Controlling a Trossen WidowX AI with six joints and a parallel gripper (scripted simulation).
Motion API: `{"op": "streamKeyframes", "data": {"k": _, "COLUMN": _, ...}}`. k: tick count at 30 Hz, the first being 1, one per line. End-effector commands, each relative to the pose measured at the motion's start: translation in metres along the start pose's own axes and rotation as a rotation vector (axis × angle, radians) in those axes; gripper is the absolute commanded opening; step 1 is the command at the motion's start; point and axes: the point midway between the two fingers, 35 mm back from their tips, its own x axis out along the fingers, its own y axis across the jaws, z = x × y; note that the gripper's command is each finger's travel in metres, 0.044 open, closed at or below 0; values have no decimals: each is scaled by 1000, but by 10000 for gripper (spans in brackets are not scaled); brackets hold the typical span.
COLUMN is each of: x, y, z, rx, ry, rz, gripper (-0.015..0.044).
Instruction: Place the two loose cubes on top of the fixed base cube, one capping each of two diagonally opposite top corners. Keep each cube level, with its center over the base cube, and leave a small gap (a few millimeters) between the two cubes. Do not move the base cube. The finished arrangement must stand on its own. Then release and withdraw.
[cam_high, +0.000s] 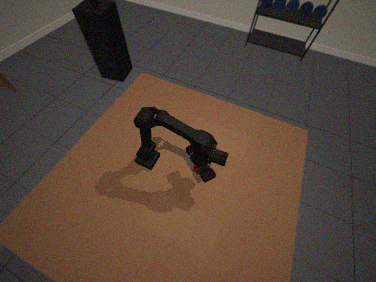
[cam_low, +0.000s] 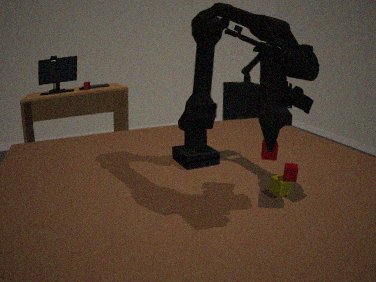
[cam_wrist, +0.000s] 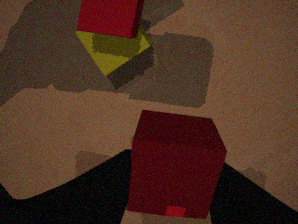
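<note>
My gripper (cam_low: 270, 142) (cam_wrist: 173, 164) is shut on a red cube (cam_low: 269, 153) (cam_wrist: 176, 161) and holds it in the air above the mat. A yellow base cube (cam_low: 280, 186) (cam_wrist: 113, 52) stands on the mat, ahead of the gripper in the wrist view. A second red cube (cam_low: 290, 171) (cam_wrist: 111, 6) sits on top of it, over one corner. The held cube is apart from both. In the top view the arm (cam_high: 175, 130) hides the cubes, save for a red spot (cam_high: 197, 169) under the gripper.
A tan mat (cam_high: 240, 210) (cam_low: 100, 235) covers the floor around the arm's base (cam_high: 147, 159) (cam_low: 196, 156). A black cabinet (cam_high: 103, 37) and a shelf rack (cam_high: 290, 22) stand beyond the mat. A desk with a monitor (cam_low: 75, 102) stands at the back left.
</note>
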Motion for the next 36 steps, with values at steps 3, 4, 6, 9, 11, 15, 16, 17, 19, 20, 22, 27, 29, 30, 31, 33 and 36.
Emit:
{"op": "streamKeyframes", "data": {"k": 3, "x": 1, "y": 18, "z": 8, "rx": 39, "ry": -3, "rz": 1, "gripper": 105}}
{"op": "streamKeyframes", "data": {"k": 4, "x": 1, "y": 20, "z": 9, "rx": 44, "ry": -4, "rz": 2, "gripper": 105}}
{"op": "streamKeyframes", "data": {"k": 6, "x": 1, "y": 25, "z": 12, "rx": 55, "ry": -4, "rz": 2, "gripper": 105}}
{"op": "streamKeyframes", "data": {"k": 9, "x": 2, "y": 33, "z": 15, "rx": 71, "ry": -4, "rz": 3, "gripper": 105}}
{"op": "streamKeyframes", "data": {"k": 11, "x": 2, "y": 39, "z": 17, "rx": 82, "ry": -4, "rz": 4, "gripper": 105}}
{"op": "streamKeyframes", "data": {"k": 15, "x": 3, "y": 49, "z": 20, "rx": 102, "ry": -5, "rz": 5, "gripper": 105}}
{"op": "streamKeyframes", "data": {"k": 16, "x": 3, "y": 50, "z": 21, "rx": 105, "ry": -5, "rz": 5, "gripper": 105}}
{"op": "streamKeyframes", "data": {"k": 17, "x": 3, "y": 50, "z": 21, "rx": 106, "ry": -5, "rz": 5, "gripper": 105}}
{"op": "streamKeyframes", "data": {"k": 19, "x": 5, "y": 50, "z": 21, "rx": 106, "ry": -5, "rz": 5, "gripper": 105}}
{"op": "streamKeyframes", "data": {"k": 20, "x": 7, "y": 50, "z": 21, "rx": 105, "ry": -5, "rz": 5, "gripper": 105}}
{"op": "streamKeyframes", "data": {"k": 22, "x": 13, "y": 50, "z": 21, "rx": 106, "ry": -5, "rz": 5, "gripper": 105}}
{"op": "streamKeyframes", "data": {"k": 27, "x": 29, "y": 51, "z": 20, "rx": 107, "ry": -5, "rz": 5, "gripper": 105}}
{"op": "streamKeyframes", "data": {"k": 29, "x": 33, "y": 51, "z": 20, "rx": 107, "ry": -4, "rz": 5, "gripper": 105}}
{"op": "streamKeyframes", "data": {"k": 30, "x": 33, "y": 51, "z": 20, "rx": 107, "ry": -4, "rz": 5, "gripper": 105}}
{"op": "streamKeyframes", "data": {"k": 31, "x": 33, "y": 51, "z": 20, "rx": 107, "ry": -4, "rz": 5, "gripper": 105}}
{"op": "streamKeyframes", "data": {"k": 33, "x": 33, "y": 51, "z": 20, "rx": 107, "ry": -4, "rz": 5, "gripper": 105}}
{"op": "streamKeyframes", "data": {"k": 36, "x": 33, "y": 51, "z": 20, "rx": 107, "ry": -4, "rz": 5, "gripper": 105}}
